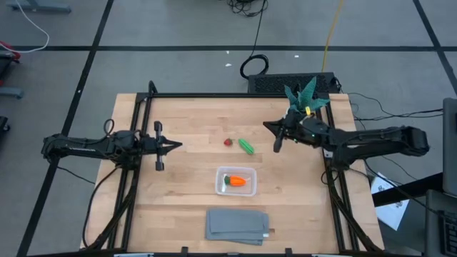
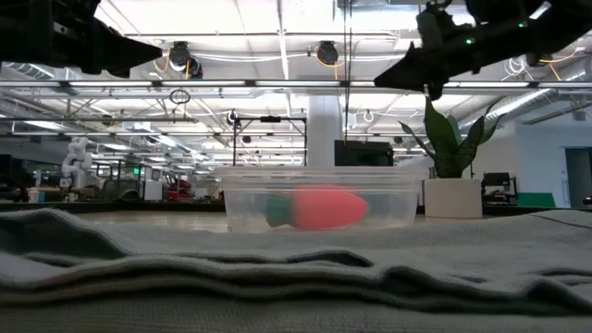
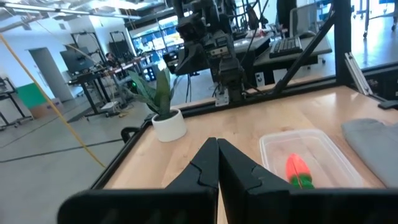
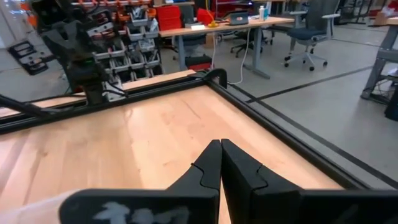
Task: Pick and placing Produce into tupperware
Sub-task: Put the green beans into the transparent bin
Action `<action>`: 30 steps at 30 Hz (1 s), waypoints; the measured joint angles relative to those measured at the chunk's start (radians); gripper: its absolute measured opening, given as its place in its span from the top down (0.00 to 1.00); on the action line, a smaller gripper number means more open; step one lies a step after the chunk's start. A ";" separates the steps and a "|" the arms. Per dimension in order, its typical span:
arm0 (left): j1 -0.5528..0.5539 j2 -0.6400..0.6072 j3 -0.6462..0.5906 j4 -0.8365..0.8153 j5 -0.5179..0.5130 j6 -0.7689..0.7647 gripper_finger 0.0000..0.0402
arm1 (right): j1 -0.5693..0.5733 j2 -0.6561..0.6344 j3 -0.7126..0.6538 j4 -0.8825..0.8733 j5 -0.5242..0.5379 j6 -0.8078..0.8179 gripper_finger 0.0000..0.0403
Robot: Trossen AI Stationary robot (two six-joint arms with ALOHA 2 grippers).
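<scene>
Both the left gripper (image 1: 178,145) and right gripper (image 1: 266,126) are closed, empty. The small red piece (image 1: 228,142), at eleven o'clock from the tupperware (image 1: 236,180), could probably be knocked rolling.

A robotics lab: parts bins (image 4: 124,46), workbenches (image 4: 211,28), other robot rigs (image 3: 208,43).

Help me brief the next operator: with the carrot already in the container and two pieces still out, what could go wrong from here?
1. The red piece and green piece lie close together on the table; closing on one may knock the other away.
2. The tupperware is light-looking and unheld; a drop against its rim could shift it or bounce out beside the carrot.
3. The right gripper, shut, sits near the plant; a swing could brush its leaves.
</scene>
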 joint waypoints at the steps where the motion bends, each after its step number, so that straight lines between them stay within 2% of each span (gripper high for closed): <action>1: 0.000 0.000 0.000 0.007 0.000 0.000 1.00 | -0.004 0.017 0.015 0.001 0.000 -0.001 1.00; 3: 0.000 0.000 0.000 0.015 0.000 0.002 1.00 | -0.011 0.049 0.040 0.001 -0.010 -0.005 1.00; 9: 0.000 0.000 0.000 0.018 0.000 0.021 1.00 | -0.041 0.147 0.115 0.003 -0.132 -0.010 1.00; 24: 0.000 0.000 0.000 0.002 0.000 0.000 1.00 | -0.116 0.322 0.246 0.002 -0.157 0.030 1.00; 30: 0.000 0.000 0.000 0.002 0.000 -0.003 1.00 | -0.120 0.398 0.322 -0.108 -0.157 0.025 1.00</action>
